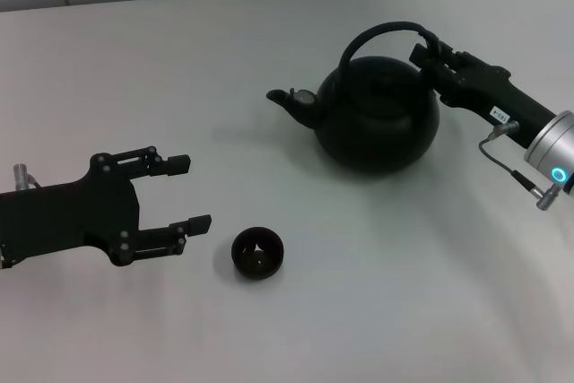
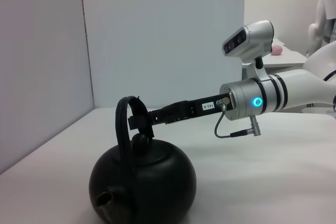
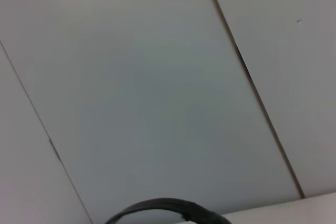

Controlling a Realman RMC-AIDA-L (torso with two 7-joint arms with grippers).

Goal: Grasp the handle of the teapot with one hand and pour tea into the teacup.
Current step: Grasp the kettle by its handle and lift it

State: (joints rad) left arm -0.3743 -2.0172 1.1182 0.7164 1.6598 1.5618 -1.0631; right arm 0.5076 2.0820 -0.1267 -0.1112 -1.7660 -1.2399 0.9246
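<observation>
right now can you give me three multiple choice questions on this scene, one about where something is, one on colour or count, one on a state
1. Where is the teacup relative to the left gripper?
A. just off its fingertips, on the table
B. between its fingers, lifted
C. behind the teapot

2. What colour is the teapot?
A. white
B. silver
C. black

3. What is the state of the right gripper?
A. open and parked far from the pot
B. at the handle, pot on the table
C. holding the pot tipped over the cup

Answers:
1. A: in the head view the cup sits on the table beside the open left fingers, apart from them.
2. C: body, spout and handle are all matte black.
3. B: the left wrist view shows the right gripper at the handle hoop while the teapot rests upright on the table.
</observation>
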